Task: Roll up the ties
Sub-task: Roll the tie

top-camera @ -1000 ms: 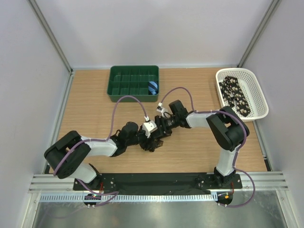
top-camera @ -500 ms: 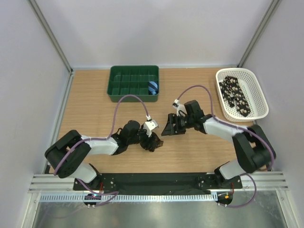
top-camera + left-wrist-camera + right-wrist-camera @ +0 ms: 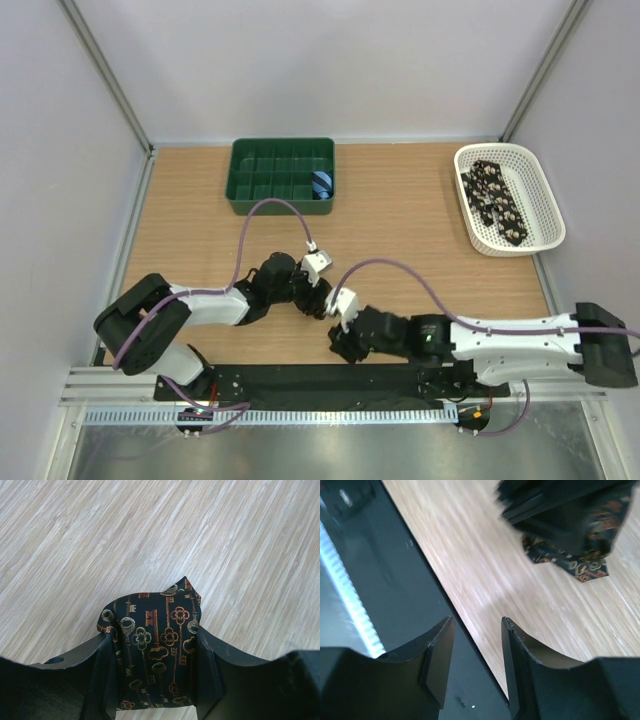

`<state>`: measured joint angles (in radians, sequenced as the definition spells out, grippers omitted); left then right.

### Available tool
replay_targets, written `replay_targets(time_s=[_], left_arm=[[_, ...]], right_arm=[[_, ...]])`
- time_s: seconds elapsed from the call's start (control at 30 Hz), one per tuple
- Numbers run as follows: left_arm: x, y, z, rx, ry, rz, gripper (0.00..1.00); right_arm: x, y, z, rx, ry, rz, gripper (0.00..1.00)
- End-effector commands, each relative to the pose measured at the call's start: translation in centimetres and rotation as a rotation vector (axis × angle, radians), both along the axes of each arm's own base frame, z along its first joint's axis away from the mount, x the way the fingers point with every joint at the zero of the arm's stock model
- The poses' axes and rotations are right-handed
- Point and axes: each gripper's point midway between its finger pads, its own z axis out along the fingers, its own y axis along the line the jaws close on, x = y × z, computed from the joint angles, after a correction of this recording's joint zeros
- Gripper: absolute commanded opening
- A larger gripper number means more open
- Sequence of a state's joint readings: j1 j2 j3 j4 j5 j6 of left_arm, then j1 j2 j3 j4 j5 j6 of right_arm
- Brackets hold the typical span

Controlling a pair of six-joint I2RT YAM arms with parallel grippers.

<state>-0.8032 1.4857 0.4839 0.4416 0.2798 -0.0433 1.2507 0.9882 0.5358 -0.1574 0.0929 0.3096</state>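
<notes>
While the wooden bench point(image 3: 420, 200) carries everything, the two arms take up most of its near half. The left arm point(image 3: 200, 305) reaches from the near left corner toward the middle of the bench. The right arm point(image 3: 500, 340) lies low and stretched out along the near edge, running in from the near right corner. A black base plate point(image 3: 330, 380) runs along that near edge in front of both arms.

At the far right corner sits a white basket point(image 3: 540, 190), and inside it lies a spotted tie point(image 3: 497, 203), black with pale spots, folded loosely. At the far edge, left of centre, stands a green tray point(image 3: 282, 146) divided into compartments.

Near the middle of the bench, closer to the near edge than the far one, the dark tie point(image 3: 152, 625) rests on the wood as a compact bundle patterned with gold and orange keys. The left hand point(image 3: 318, 299) is clamped on this bundle: its two fingers point(image 3: 100, 670) press against the cloth on either side, and a pointed fold sticks out beyond the fingertips onto the bare wood.

The right hand point(image 3: 477, 655) hangs just inside the near edge, beside the left hand and apart from the bundle. Its jaws stand a narrow way apart with nothing between them, and under them show the base plate and the wood.

Smallest is a blue striped roll point(image 3: 321, 184), tucked in a compartment at the right end of the tray.
</notes>
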Motion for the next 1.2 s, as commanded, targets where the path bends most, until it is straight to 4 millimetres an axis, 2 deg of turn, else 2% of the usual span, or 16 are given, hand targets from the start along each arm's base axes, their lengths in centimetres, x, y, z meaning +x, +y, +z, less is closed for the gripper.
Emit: replay_targets(time_s=[0.0, 0.03, 0.07, 0.1, 0.13, 0.17, 0.27, 0.43, 0.47, 0.6, 0.7, 0.73, 0.8, 0.83, 1.03, 1.17], left_arm=[[-0.2, 0.7, -0.7, 0.044, 0.031, 0.020, 0.53], [-0.2, 0.7, -0.6, 0.042, 0.031, 0.019, 0.53], [-0.2, 0.7, -0.8, 0.046, 0.035, 0.019, 0.53], [-0.3, 0.8, -0.9, 0.050, 0.040, 0.020, 0.53], [-0.3, 0.8, -0.9, 0.051, 0.042, 0.022, 0.53], [-0.2, 0.7, -0.8, 0.050, 0.044, 0.021, 0.53], [-0.1, 0.7, -0.7, 0.056, 0.048, 0.028, 0.53], [-0.1, 0.7, -0.6, 0.072, 0.064, 0.025, 0.53], [-0.1, 0.7, -0.6, 0.077, 0.065, 0.027, 0.53], [0.0, 0.9, -0.5, 0.102, 0.086, 0.041, 0.53], [-0.1, 0.7, -0.3, 0.102, 0.097, 0.039, 0.53], [0.0, 0.5, 0.1, 0.095, 0.098, 0.037, 0.53], [-0.3, 0.7, -0.2, 0.111, 0.121, 0.034, 0.53], [-0.2, 0.6, -0.1, 0.112, 0.125, 0.036, 0.53], [-0.2, 0.4, 0.1, 0.135, 0.180, 0.056, 0.53], [-0.3, 0.2, 0.4, 0.138, 0.228, 0.079, 0.53]], right_arm=[[1.2, 0.5, 0.6, -0.125, -0.294, -0.083, 0.48], [-0.5, 1.2, -1.1, -0.223, -0.348, -0.007, 0.48], [-1.1, 2.8, 0.2, -0.226, -0.385, 0.000, 0.48], [-0.7, 3.2, 0.4, -0.275, -0.438, -0.030, 0.48], [-1.1, 3.0, -0.9, -0.388, -0.453, 0.012, 0.47], [-1.1, 5.0, -1.4, -0.454, -0.466, 0.018, 0.46], [-0.3, 6.4, -3.7, -0.649, -0.532, 0.032, 0.42], [0.6, 8.1, -3.7, -0.749, -0.621, 0.060, 0.42], [0.7, 8.9, -3.0, -0.749, -0.641, 0.054, 0.42], [1.7, 9.0, -4.6, -0.894, -0.727, 0.071, 0.43], [2.3, 9.2, -4.9, -0.961, -0.766, 0.096, 0.46], [2.5, 9.0, -5.8, -1.012, -0.775, 0.122, 0.47], [2.9, 9.2, -5.7, -1.042, -0.806, 0.118, 0.49], [3.2, 8.9, -6.5, -1.087, -0.814, 0.133, 0.50], [4.6, 8.3, -7.6, -1.182, -0.836, 0.138, 0.58], [5.0, 8.0, -8.4, -1.231, -0.844, 0.146, 0.59]])
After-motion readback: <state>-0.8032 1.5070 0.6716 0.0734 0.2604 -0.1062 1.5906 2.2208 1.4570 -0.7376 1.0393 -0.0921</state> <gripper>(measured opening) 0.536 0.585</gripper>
